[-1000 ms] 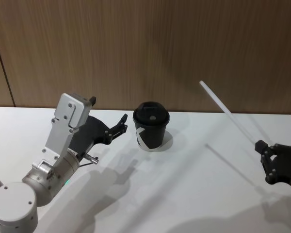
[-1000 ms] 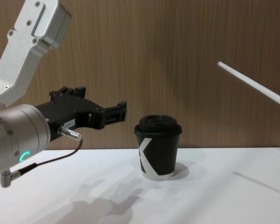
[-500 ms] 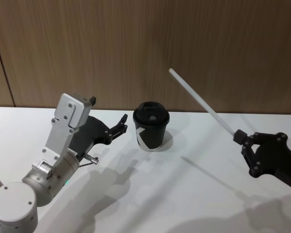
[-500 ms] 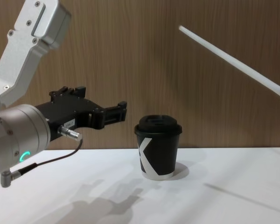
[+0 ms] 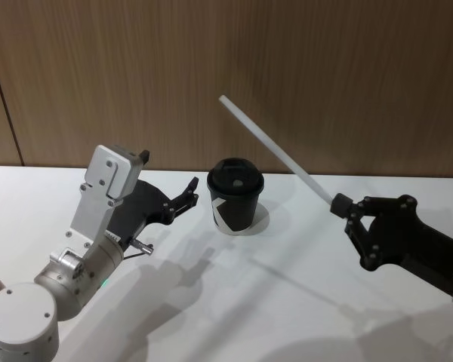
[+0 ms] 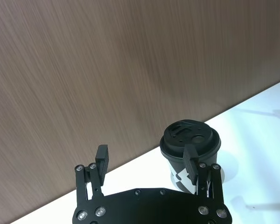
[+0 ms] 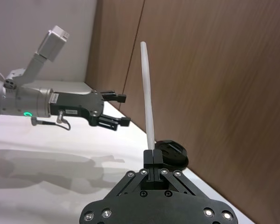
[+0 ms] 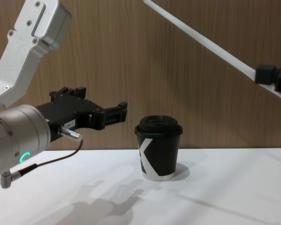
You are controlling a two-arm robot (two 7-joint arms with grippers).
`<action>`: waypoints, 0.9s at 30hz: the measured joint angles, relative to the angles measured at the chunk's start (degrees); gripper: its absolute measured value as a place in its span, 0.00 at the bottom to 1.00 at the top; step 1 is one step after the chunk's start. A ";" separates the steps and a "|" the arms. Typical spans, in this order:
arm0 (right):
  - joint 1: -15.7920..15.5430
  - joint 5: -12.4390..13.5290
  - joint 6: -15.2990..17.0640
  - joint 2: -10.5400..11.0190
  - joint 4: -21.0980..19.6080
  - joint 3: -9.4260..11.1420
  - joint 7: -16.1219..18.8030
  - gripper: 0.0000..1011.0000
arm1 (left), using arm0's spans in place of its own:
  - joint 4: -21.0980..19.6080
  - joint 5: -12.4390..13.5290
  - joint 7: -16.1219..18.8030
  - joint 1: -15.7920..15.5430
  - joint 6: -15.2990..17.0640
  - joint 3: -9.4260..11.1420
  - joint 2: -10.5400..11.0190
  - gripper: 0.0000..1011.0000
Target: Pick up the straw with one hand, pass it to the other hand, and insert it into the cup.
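since a second ago the right gripper (image 5: 340,204) has swung the straw (image 5: 275,151) leftward. it slants in the air above the cup (image 5: 235,197), pinched at its low end. left gripper (image 5: 187,194) waits wide open beside the cup. risk: the long free tip misses those fingers, or dips and tips the cup. straw looks thin, white, straight.

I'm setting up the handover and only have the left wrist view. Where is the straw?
Observer: The right gripper holds the straw near its lower end, in the air to the right of the cup.
Operator: Which way does it point?
Observer: It slants up and leftward, its free end high, roughly over the cup.
Operator: Close to the left gripper?
Observer: No, the left gripper sits left of the cup, apart from the straw.
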 joint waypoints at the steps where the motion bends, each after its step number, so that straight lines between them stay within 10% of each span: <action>1: 0.16 0.14 0.09 -0.04 -0.04 -0.18 0.12 0.00 | 0.00 0.00 0.00 0.00 0.00 0.00 0.00 0.99; 27: 3.14 3.25 2.87 -1.24 -1.84 -4.87 1.88 0.00 | 0.00 0.00 0.00 0.00 0.00 0.00 0.00 0.99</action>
